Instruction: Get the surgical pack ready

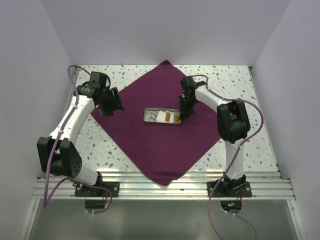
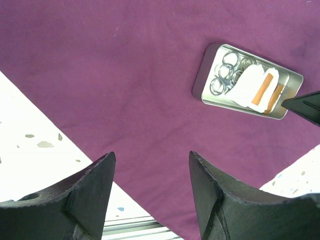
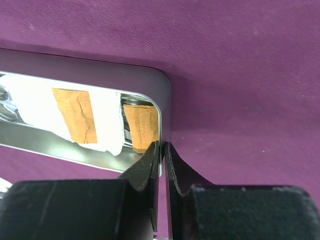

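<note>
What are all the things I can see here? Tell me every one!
surgical pack cloth: one, deep purple, spread flat like a diamond on the table
metal tray: one, silver, on the cloth's middle
gauze pad: one, white, in the tray
strips: two, orange-brown, one on the gauze, one beside it
ring handles: several, silver, in the tray
table: one, white with speckles
left gripper: one, black, open, over the cloth's left edge
right gripper: one, black, shut on the tray's end wall
</note>
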You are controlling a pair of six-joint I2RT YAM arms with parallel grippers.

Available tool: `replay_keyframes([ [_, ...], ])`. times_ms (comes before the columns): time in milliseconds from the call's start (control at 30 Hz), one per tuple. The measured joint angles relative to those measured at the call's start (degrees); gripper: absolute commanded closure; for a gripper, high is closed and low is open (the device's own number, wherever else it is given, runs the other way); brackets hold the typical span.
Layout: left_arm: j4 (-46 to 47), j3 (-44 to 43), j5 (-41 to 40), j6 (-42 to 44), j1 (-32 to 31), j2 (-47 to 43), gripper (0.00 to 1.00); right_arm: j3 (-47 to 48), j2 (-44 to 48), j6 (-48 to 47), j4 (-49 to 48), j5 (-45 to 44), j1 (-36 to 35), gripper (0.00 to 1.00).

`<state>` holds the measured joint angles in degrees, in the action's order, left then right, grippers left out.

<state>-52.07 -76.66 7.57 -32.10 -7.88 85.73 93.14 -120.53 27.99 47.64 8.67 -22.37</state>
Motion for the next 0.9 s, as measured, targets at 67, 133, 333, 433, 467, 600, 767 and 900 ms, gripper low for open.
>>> replay_keyframes([
  [67,-0.04,0.00,0.20,0.24,0.20,0.00,0.36,0.48,-0.26,0.11,0.22,-0.35,-0.33,0.99],
  [133,-0.07,0.00,0.39,0.26,0.39,0.00,0.35,0.48,-0.26,0.17,0.39,-0.61,-0.48,0.98],
  [333,-0.04,0.00,1.16,0.28,0.66,0.00,0.35,0.48,-0.26,0.07,0.76,-1.14,-0.50,0.98],
  [433,-0.04,0.00,1.25,0.28,0.74,0.00,0.35,0.48,-0.26,-0.20,0.85,-1.51,-0.50,0.98],
  [467,-0.04,0.00,1.27,0.28,0.74,0.00,0.35,0.48,-0.26,-0.42,0.92,-1.64,-0.50,0.98],
  [600,-0.04,0.00,1.60,0.28,0.74,0.00,0.35,0.48,-0.26,-0.96,0.94,-1.68,-0.50,0.98],
  [767,-0.02,0.07,2.08,0.28,0.74,0.00,0.35,0.50,-0.26,-1.70,0.92,-1.68,-0.50,1.00],
  [900,0.00,0.11,2.23,0.28,0.74,-0.04,0.35,0.48,-0.26,-2.54,0.92,-1.70,-0.50,1.00],
])
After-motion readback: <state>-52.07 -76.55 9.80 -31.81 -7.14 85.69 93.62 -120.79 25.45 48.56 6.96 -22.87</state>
